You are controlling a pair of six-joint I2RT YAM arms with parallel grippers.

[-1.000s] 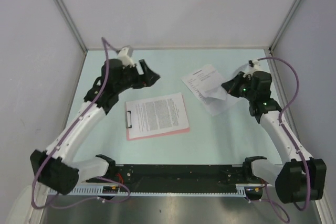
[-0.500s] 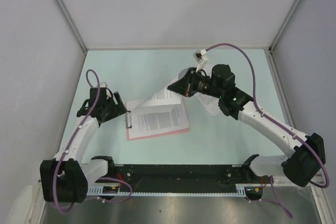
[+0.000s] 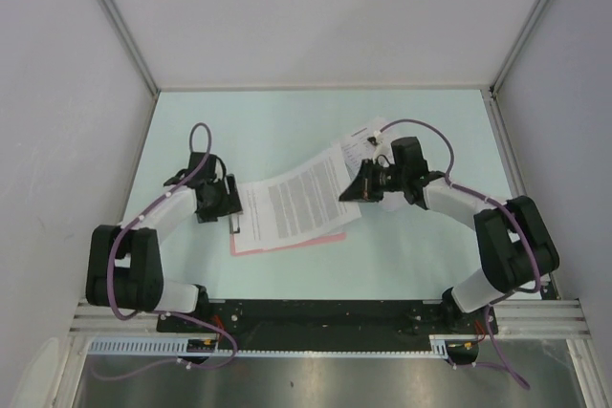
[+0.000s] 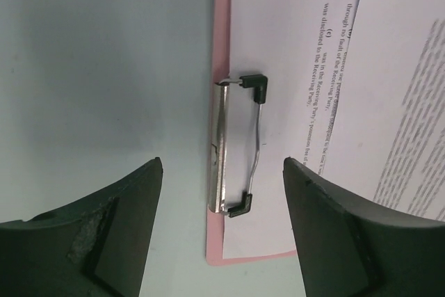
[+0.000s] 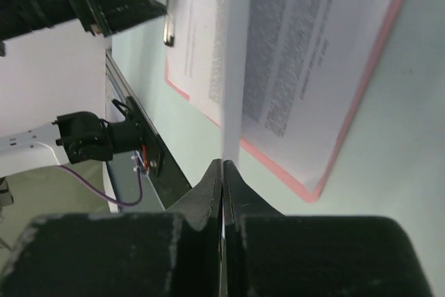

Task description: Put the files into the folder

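Note:
The pink folder (image 3: pixel 296 242) lies flat at mid-table with its metal clip (image 3: pixel 234 218) on its left short edge. One of the files (image 4: pixel 292 67) lies on it under the clip's wire (image 4: pixel 259 140). My left gripper (image 3: pixel 226 203) hovers open just left of the clip, its jaws either side of the clip (image 4: pixel 221 172) without touching it. My right gripper (image 3: pixel 348 192) is shut on the right edge of a second printed sheet (image 3: pixel 301 196), which drapes across the folder. The right wrist view shows this sheet (image 5: pixel 235 60) edge-on above the pink board (image 5: pixel 361 106).
Another printed sheet (image 3: pixel 361 143) lies on the pale green table behind my right wrist, partly hidden by it. White walls enclose the table on the left, back and right. The black base rail (image 3: pixel 325 314) runs along the near edge.
My right arm has swung left from the loose sheets, carrying one sheet over the folder. My left arm has drawn back and down to the clip, its jaws narrowing a little.

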